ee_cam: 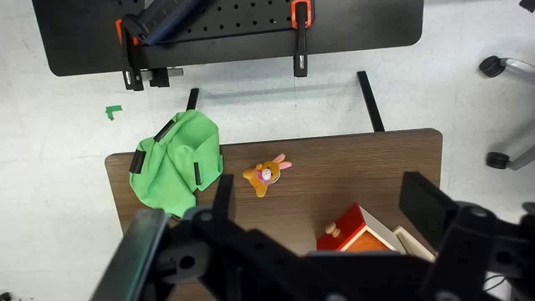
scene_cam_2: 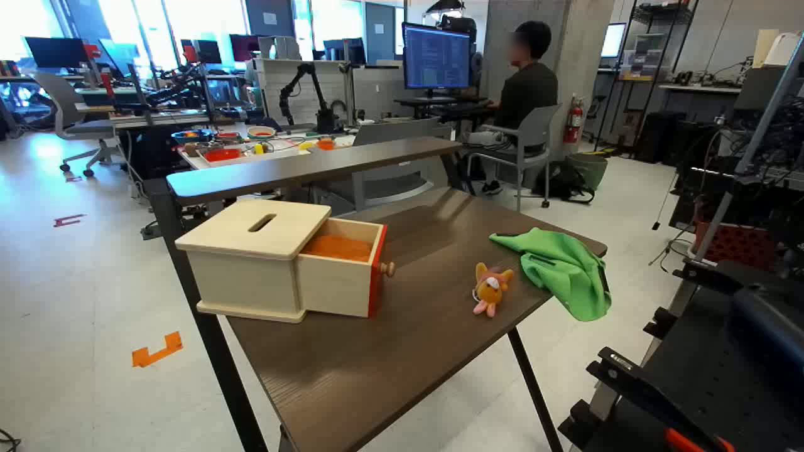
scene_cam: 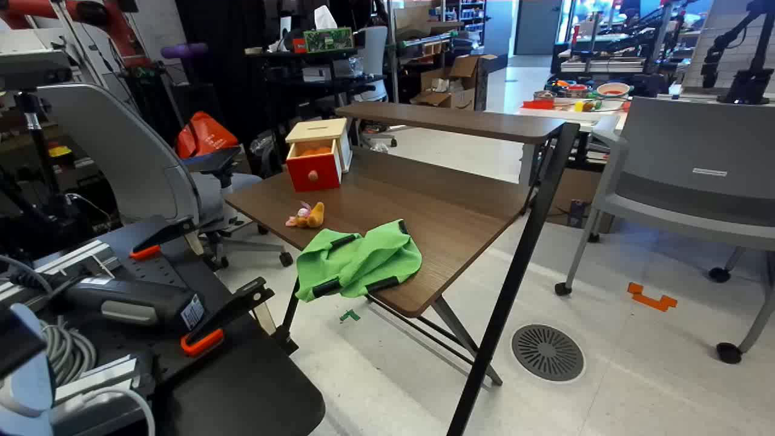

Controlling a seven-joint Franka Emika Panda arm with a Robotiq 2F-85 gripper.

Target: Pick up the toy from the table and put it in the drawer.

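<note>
Lab room, pale floor (scene_cam: 636, 387); in an exterior view a person (scene_cam_2: 531, 91) seated at a monitor (scene_cam_2: 436, 59). Table (scene_cam_2: 377, 370): brown, raised shelf (scene_cam_2: 314, 166) along one side; black bench (ee_cam: 363, 25) near the opposite side, a strip of floor between, clamps (ee_cam: 301, 46) on the bench edge. Wrist view: my gripper (ee_cam: 319, 192) has its fingers (ee_cam: 225, 194) spread wide, a broad gap from tip to tip, nothing in my hold. Toy (ee_cam: 266, 174), orange and pink, lies on the table near the bench-side edge, between cloth (scene_cam: 363, 260) and box (scene_cam_2: 239, 282), apart from both. Cloth green with black strips, crumpled, partly hanging over the table's edge. Box pale wood, standing near the shelf. Its drawer (scene_cam_2: 336, 285) is part-way out, red front on the toy's side, round knob (scene_cam_2: 388, 269). Something orange shows inside in both exterior views; I cannot tell what. Seen from my wrist, the gripper covers part of the box.
</note>
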